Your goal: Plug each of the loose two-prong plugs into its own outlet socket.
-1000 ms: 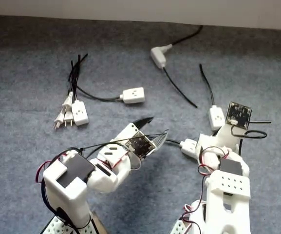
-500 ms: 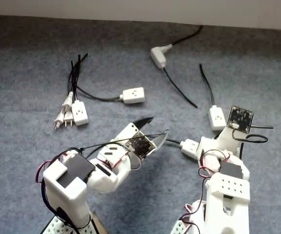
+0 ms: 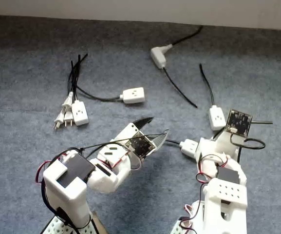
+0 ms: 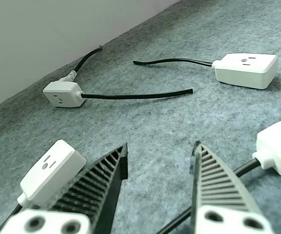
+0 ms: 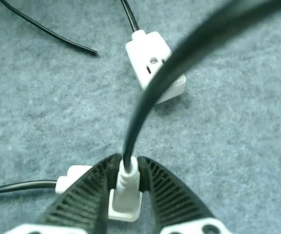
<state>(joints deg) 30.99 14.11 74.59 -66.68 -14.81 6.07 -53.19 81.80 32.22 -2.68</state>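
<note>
Nearest me, at about five o'clock on the table, my right claw (image 5: 128, 162) pinches a white plug (image 5: 124, 201), whose black cable rises toward the wrist camera. Just beyond it, toward twelve o'clock, a white outlet socket (image 5: 156, 68) lies apart from the plug. Near the centre, my left claw (image 4: 159, 146) is spread wide and holds nothing above the grey mat (image 3: 28, 73). Farther off, at ten o'clock, loose two-prong plugs (image 3: 65, 111) lie bundled beside another socket (image 3: 80, 113).
</note>
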